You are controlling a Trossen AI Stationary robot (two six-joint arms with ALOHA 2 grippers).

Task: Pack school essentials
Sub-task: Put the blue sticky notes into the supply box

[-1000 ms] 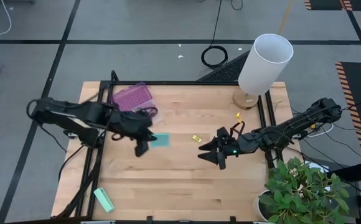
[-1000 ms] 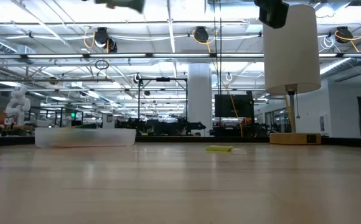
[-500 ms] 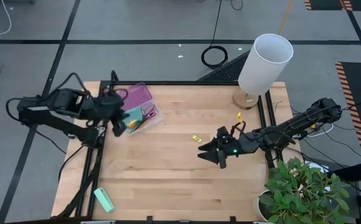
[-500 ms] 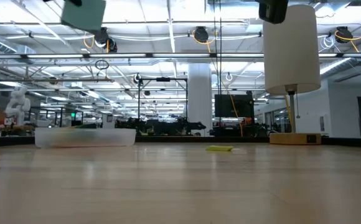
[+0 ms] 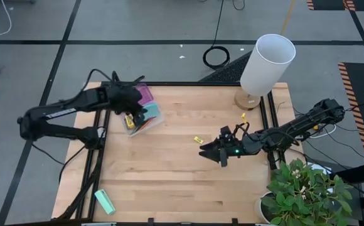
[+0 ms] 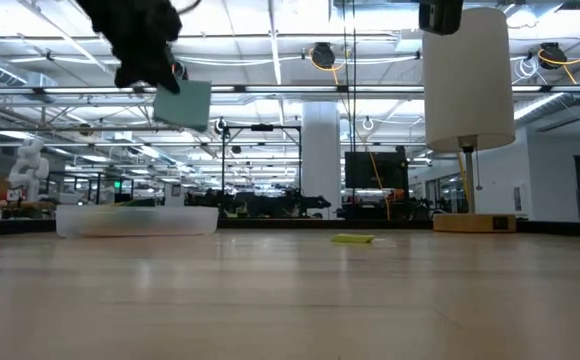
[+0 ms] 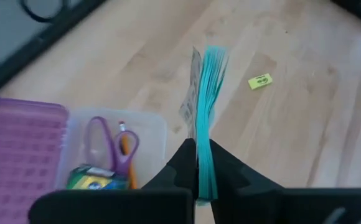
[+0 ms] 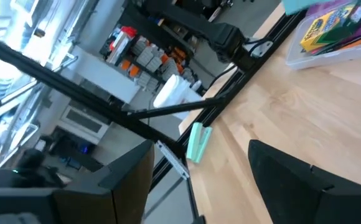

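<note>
My left gripper (image 5: 135,114) is shut on the cyan sticky-note pad (image 7: 208,87) and holds it in the air over a clear box (image 5: 145,120) at the table's far left. The box's purple lid (image 5: 138,95) lies open beside it. Inside are purple-handled scissors (image 7: 99,138), an orange pencil (image 7: 126,149) and the yellow-green crayon box (image 7: 91,180). A tiny yellow piece (image 5: 198,139) lies flat on the table near the middle. My right gripper (image 5: 211,152) hovers open to the right of the middle, with nothing between its fingers. My left gripper pinches the pad by one edge (image 7: 203,163) between its two fingers, across the pad's two flat faces. The rest of the pad juts out past the fingertips. In the low view the pad (image 6: 183,103) hangs below the gripper, tilted and clear of the box.
A mint-green block (image 5: 105,201) lies at the near left corner. A lamp with a white shade (image 5: 267,63) stands at the far right. A potted plant (image 5: 301,194) overhangs the near right corner. Bare wood (image 5: 169,182) lies between the arms.
My left gripper has carried the pad from left of the table's middle toward the far left edge, to above the box. In the last half second it has come down somewhat. It stays shut on the pad.
</note>
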